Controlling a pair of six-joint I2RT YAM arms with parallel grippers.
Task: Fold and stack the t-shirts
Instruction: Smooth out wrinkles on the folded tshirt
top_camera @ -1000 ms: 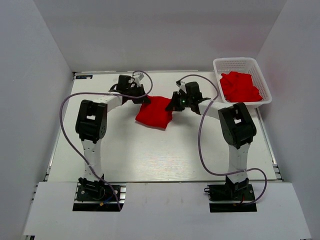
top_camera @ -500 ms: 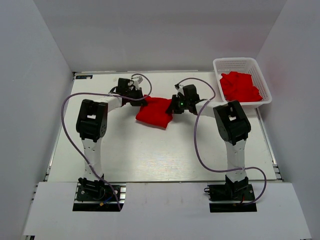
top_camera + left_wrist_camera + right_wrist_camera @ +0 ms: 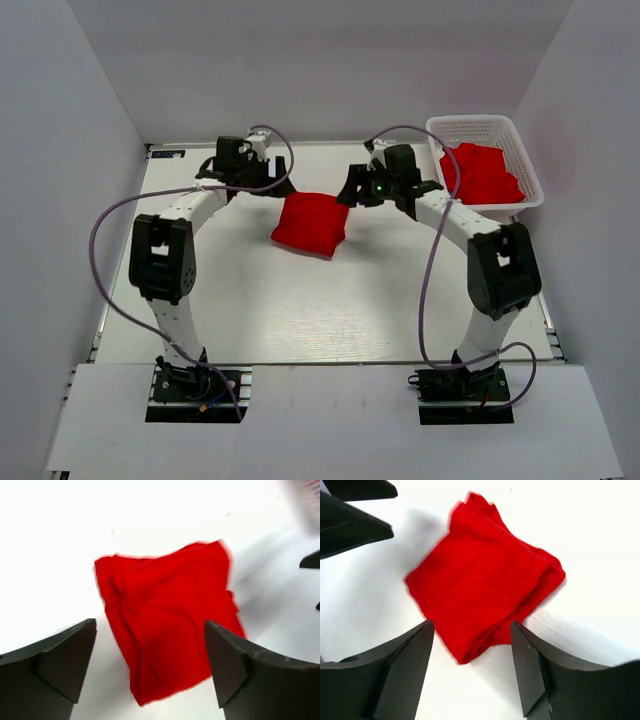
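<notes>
One folded red t-shirt (image 3: 310, 224) lies flat on the white table (image 3: 300, 310), a rough square with its fold edges bunched on one side. My left gripper (image 3: 279, 187) hovers just off its upper left corner, open, with nothing between the fingers. My right gripper (image 3: 350, 194) hovers off its upper right corner, also open and empty. In the left wrist view the t-shirt (image 3: 165, 625) shows beyond the wide gap of the left gripper (image 3: 150, 627). In the right wrist view the t-shirt (image 3: 480, 580) lies beyond the right gripper (image 3: 472, 627). More red t-shirts (image 3: 480, 173) sit crumpled in the basket.
A white lattice basket (image 3: 470, 123) stands at the table's back right corner. Grey walls close in the table on the left, back and right. Both arms' cables loop over the table's sides. The left gripper's dark fingers (image 3: 350, 520) show at the top left of the right wrist view.
Both grippers have gone from shut to open, let go of the t-shirt's upper corners and drawn back from it. The t-shirt now lies folded on the table.
</notes>
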